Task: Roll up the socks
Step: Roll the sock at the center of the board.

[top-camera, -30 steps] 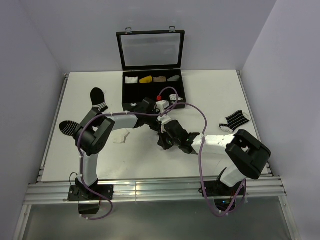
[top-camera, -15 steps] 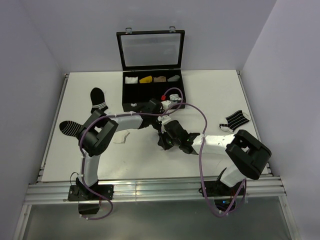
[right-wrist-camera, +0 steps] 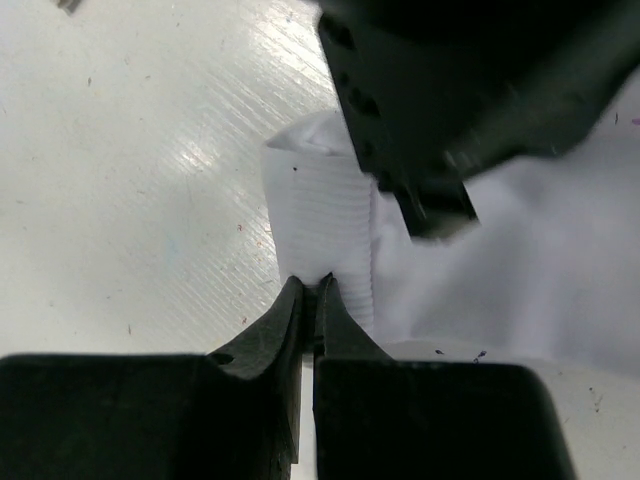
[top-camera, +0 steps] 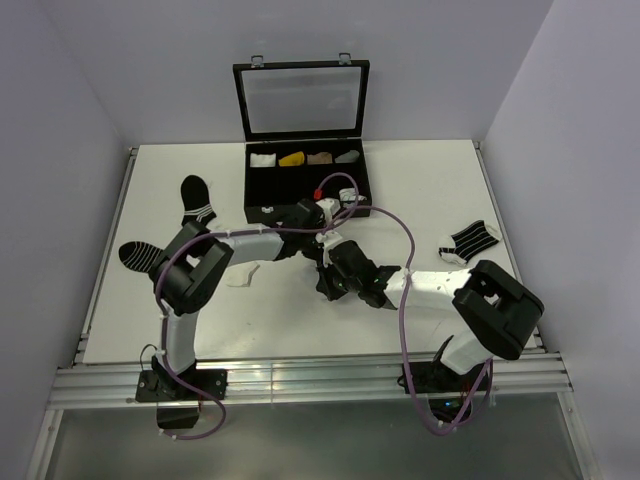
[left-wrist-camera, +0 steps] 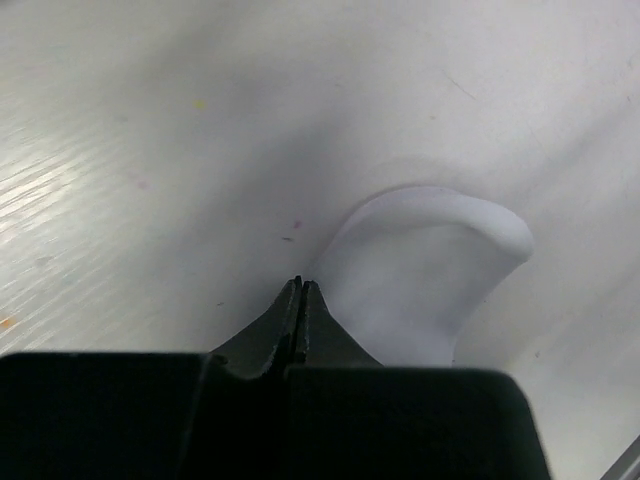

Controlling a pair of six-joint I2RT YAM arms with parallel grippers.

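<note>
A plain white sock (right-wrist-camera: 320, 225) with a ribbed cuff lies on the table under both grippers and is hidden by the arms in the top view. My right gripper (right-wrist-camera: 312, 282) is shut on its ribbed cuff. My left gripper (left-wrist-camera: 301, 284) is shut, its tips at the edge of the white fabric (left-wrist-camera: 420, 270); no fabric shows between the jaws. It hangs over the sock in the right wrist view (right-wrist-camera: 440, 100). In the top view the two grippers meet mid-table, left (top-camera: 322, 236) and right (top-camera: 328, 274). The white sock with black lines (top-camera: 468, 240) lies flat at the right.
An open black case (top-camera: 250, 190) stands at the back, with small rolled bundles in its far compartments. Two black socks with white stripes (top-camera: 198, 200) (top-camera: 140, 255) lie at the left. Another pale sock (top-camera: 240, 272) lies below the left forearm.
My left wrist swung slightly right and then back. The right gripper stays in place on the cuff.
</note>
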